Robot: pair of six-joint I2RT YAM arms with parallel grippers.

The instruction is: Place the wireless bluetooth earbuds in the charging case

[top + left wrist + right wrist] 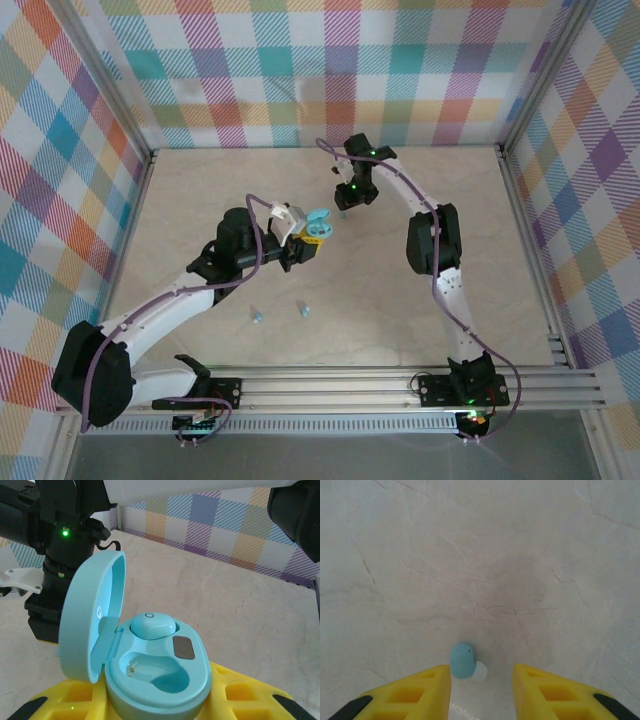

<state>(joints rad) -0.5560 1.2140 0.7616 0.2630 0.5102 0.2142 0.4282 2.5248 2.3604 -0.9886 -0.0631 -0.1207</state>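
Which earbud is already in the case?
The earbud seated in the open charging case in the left gripper; the other three lie on the table.

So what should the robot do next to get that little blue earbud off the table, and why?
Probably lower the right gripper and close it on the earbud. Its fingers are open, and the earbud lies on the table between them, nearer one finger. The left gripper holds the charging case open, with a second earbud seated and one slot empty.
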